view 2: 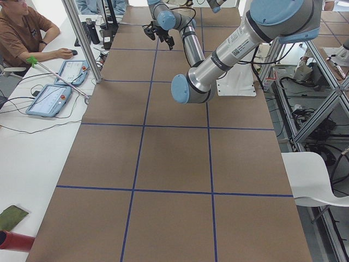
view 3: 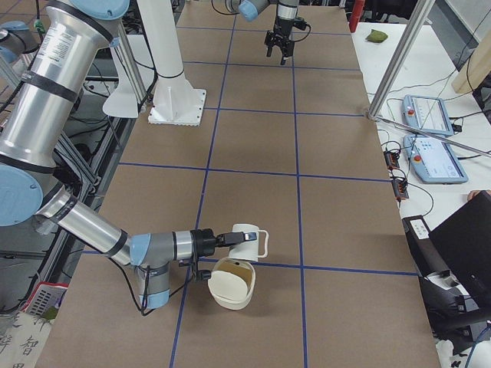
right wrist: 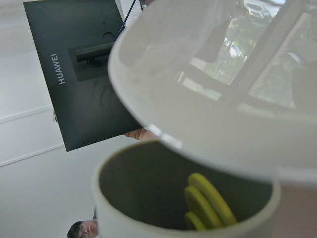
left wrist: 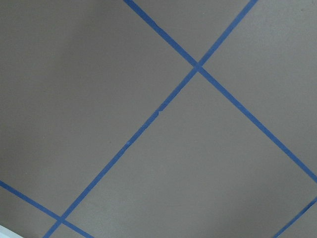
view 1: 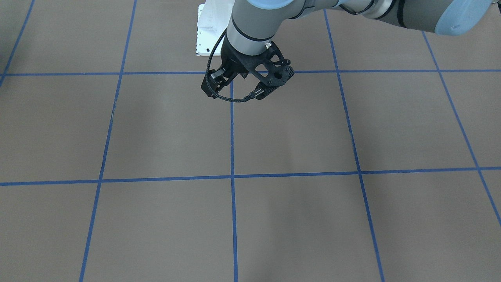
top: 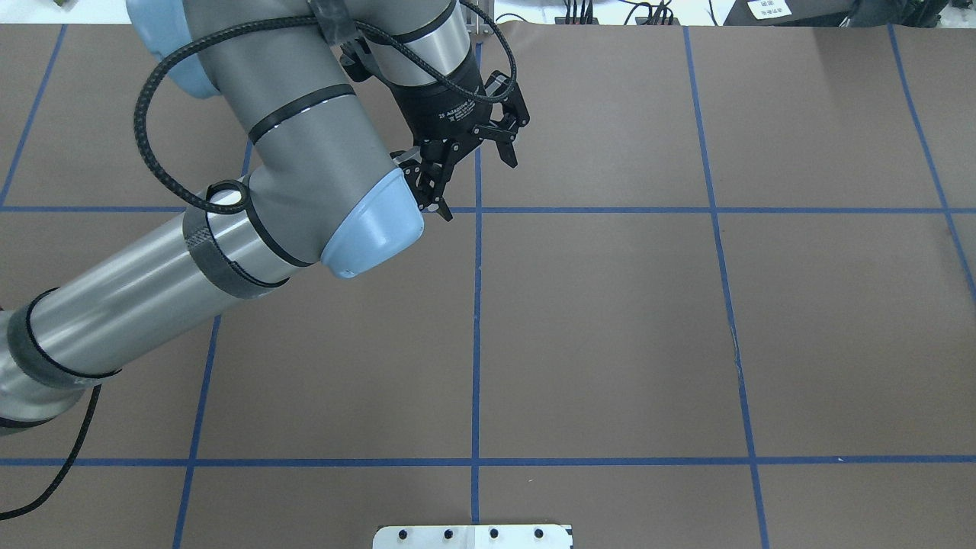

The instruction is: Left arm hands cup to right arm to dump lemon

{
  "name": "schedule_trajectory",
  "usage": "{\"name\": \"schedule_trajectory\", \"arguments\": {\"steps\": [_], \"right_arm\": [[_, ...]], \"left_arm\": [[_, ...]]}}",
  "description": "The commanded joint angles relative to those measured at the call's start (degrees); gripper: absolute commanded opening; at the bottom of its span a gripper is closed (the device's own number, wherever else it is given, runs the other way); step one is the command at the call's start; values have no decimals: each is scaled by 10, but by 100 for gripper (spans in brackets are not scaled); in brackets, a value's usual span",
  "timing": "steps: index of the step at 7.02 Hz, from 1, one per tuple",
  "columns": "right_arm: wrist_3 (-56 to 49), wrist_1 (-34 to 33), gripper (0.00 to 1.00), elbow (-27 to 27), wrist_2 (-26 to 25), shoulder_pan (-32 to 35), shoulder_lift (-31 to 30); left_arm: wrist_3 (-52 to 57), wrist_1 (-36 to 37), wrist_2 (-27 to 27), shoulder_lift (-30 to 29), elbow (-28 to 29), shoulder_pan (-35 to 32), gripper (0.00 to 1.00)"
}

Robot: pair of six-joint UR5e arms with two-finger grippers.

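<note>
Hanging tipped sideways just above the cream bowl (view 3: 230, 287), the cup (view 3: 249, 239) meets right claw (view 3: 229, 239), grip unreadable; lemon (right wrist: 210, 203) inside cup, likely poised to slide bowlward; left claw (top: 476, 187) spread, empty, far from bowl.

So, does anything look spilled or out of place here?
Nothing stands out. The cup sits at the right gripper, close to a cream bowl, with nothing spilled around them; the left gripper hangs open, empty.
</note>
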Motion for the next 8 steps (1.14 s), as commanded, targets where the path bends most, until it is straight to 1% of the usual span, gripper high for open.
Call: {"name": "schedule_trajectory", "arguments": {"steps": [1, 2, 4, 7, 8], "right_arm": [[65, 9, 0, 2, 10, 10, 0], [79, 32, 0, -1, 24, 17, -5], [119, 34, 0, -2, 53, 47, -1], [164, 46, 0, -3, 56, 60, -2], [200, 67, 0, -7, 68, 70, -4]], "left_arm": [[0, 0, 0, -1, 1, 0, 100], [0, 0, 0, -1, 1, 0, 100], [0, 0, 0, -1, 1, 0, 100], [0, 2, 0, -2, 0, -1, 100], [0, 4, 0, -3, 0, -1, 100]]}}
